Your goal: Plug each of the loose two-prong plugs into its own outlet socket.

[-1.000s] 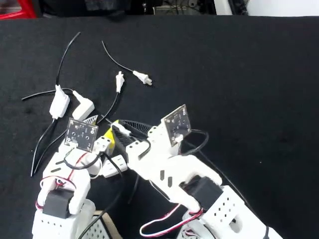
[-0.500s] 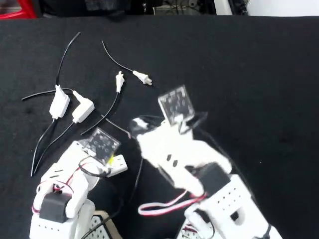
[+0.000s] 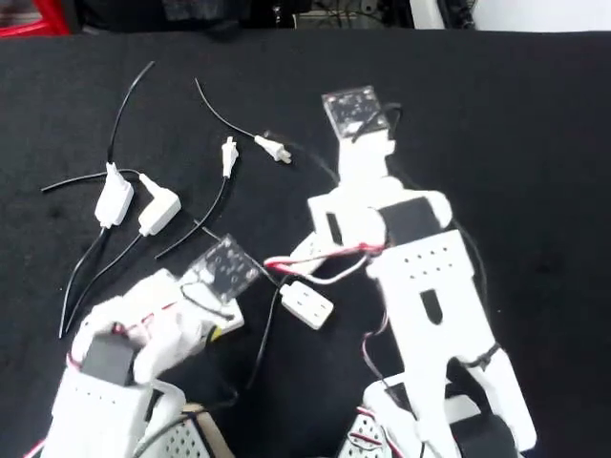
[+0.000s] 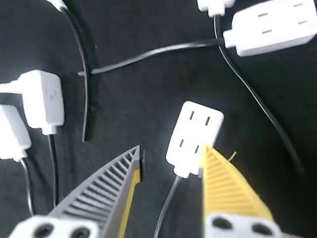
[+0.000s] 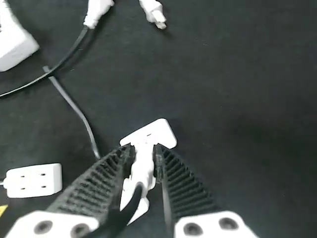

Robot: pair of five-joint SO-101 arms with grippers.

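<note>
Your right gripper [image 5: 142, 148] is clamped tight on a plug [image 5: 148, 135]. Lower left, left gripper [image 4: 171, 151] is part open, empty, socket [image 4: 194, 130] beside one finger.

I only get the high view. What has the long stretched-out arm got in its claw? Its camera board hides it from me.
Observer: In the right wrist view, the right gripper is shut on a white plug.
Operator: And the other arm's claw?
Observer: The left wrist view shows the left gripper open, holding nothing.
Operator: Is anything near it?
Observer: A white outlet block lies on the table right by its yellow finger, socket slots facing up. I can't tell whether they touch.
</note>
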